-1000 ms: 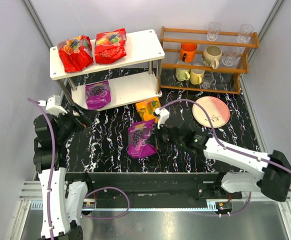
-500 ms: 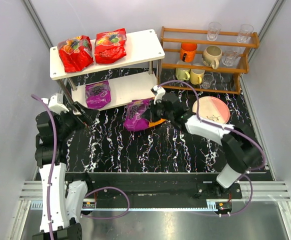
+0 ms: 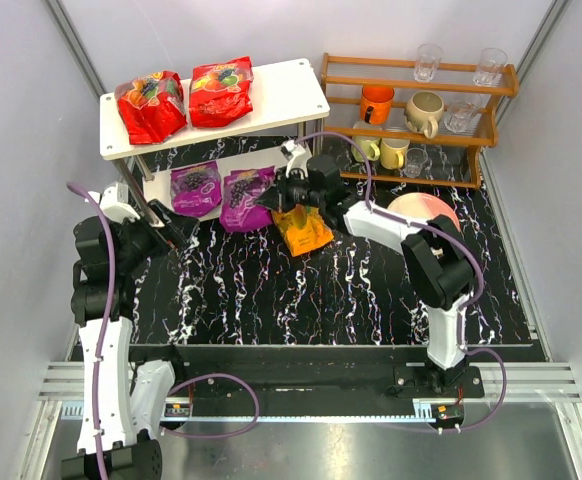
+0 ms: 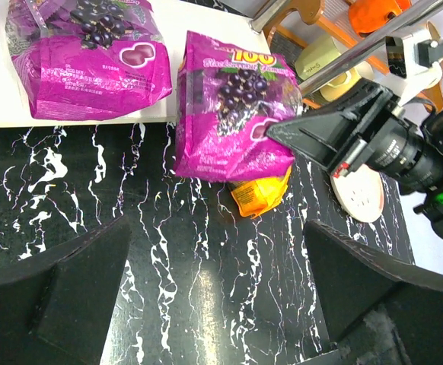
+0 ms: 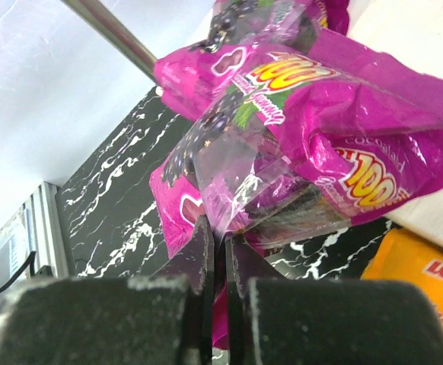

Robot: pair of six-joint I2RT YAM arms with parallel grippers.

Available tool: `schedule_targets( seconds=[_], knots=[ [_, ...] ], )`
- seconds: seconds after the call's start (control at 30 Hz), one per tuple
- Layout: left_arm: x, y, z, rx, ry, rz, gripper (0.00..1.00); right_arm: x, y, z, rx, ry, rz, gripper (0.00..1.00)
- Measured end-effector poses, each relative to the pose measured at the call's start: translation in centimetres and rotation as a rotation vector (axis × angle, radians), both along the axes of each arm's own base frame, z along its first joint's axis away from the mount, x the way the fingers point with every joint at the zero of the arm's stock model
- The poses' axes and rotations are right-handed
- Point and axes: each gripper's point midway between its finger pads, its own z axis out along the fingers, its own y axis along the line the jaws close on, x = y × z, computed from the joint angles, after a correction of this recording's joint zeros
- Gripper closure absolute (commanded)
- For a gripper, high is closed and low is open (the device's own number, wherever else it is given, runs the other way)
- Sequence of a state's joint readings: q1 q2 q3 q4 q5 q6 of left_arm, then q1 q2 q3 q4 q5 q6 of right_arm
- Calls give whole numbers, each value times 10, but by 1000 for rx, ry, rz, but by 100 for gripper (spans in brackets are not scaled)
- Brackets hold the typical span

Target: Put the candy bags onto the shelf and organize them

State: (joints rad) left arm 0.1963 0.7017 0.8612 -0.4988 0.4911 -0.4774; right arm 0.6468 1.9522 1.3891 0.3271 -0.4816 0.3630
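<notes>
Black marbled table (image 3: pixel 371 290); glossy, crinkled purple bag (image 4: pixel 233 106).

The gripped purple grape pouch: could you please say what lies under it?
White shelf's lower board under the glossy purple pouch farther back; orange-yellow glossy pouch pokes out nearer, partly covered.

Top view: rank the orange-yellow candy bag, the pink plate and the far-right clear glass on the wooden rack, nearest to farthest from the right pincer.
Measured from the right pincer, which is shut on a purple bag:
1. orange-yellow bag, right beside it, slightly nearer the arm bases.
2. pink plate, well off to the right.
3. clear glass, far back right corner.
</notes>
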Motion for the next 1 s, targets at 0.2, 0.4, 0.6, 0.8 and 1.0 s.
schedule_targets(
  seconds=[0.2, 0.4, 0.6, 0.8, 1.0],
  knots=[
    [0, 0, 0, 9, -3, -2, 1, 33, 2, -15, 9, 5, 0, 100],
    [0, 0, 0, 12, -5, -5, 1, 55, 1, -28, 24, 25, 5, 100],
    [3, 0, -2, 11, -2, -11, 1, 71, 8, -26, 55, 20, 19, 100],
    [4, -1, -1, 12, -8, -19, 1, 83, 16, -28, 50, 10, 45, 100],
    [4, -2, -3, 11, -2, -26, 1, 87, 12, -31, 7, -4, 64, 94]
  ],
)
